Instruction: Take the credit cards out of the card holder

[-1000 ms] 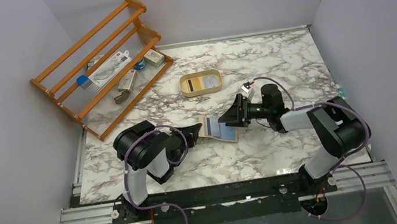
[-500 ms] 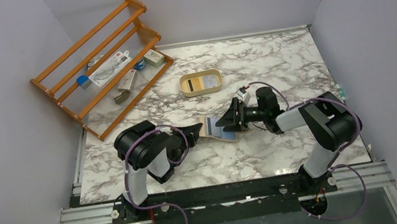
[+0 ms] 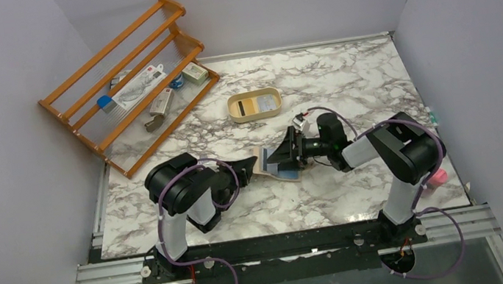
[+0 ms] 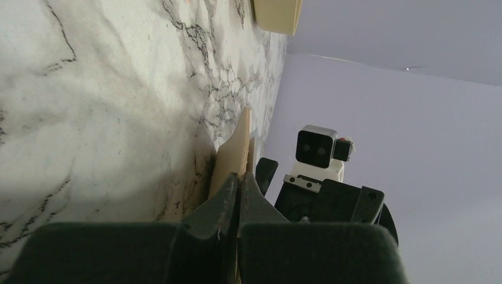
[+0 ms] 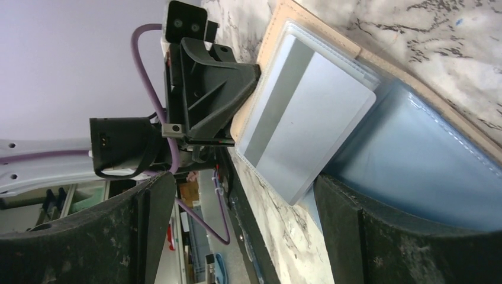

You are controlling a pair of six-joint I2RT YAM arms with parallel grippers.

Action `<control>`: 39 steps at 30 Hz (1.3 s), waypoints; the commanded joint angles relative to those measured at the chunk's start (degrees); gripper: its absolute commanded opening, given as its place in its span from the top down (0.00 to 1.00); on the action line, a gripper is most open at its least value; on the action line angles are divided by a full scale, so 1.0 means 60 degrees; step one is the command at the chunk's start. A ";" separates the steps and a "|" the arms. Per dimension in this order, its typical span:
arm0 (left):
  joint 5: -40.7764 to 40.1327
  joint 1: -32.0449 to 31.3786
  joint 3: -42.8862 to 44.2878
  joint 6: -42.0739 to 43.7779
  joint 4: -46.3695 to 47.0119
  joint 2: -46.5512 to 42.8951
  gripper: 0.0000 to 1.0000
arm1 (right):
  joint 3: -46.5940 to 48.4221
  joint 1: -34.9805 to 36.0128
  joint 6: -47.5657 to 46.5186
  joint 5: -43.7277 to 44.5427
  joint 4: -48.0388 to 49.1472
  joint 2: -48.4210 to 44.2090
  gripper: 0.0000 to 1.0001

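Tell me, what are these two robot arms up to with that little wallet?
They are taking cards out of a wallet. The left claw is shut on one edge of the open wallet, pinning it in place on the marble table. The right claw is open and sits right at a pale card in the wallet, not gripping it yet. Other cards lie in the oval tray further back.

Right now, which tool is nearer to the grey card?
Right. The right tool hangs open at the grey card; the left tool pinches the card holder's edge.
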 commanded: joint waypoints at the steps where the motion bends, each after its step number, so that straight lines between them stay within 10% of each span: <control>1: -0.0106 -0.0092 0.0021 0.0111 0.2578 -0.0016 1.00 | 0.0154 0.0086 0.0451 -0.0083 0.1008 0.0098 0.09; 21: -0.0043 -0.0208 0.0078 0.0496 0.2574 -0.0031 1.00 | -0.0182 0.0232 0.2499 0.0185 0.4216 0.0787 0.11; 39: 0.0061 -0.0408 0.0314 0.0741 0.2575 -0.0085 1.00 | 0.1044 0.1017 0.1934 0.0376 0.2846 0.1346 0.11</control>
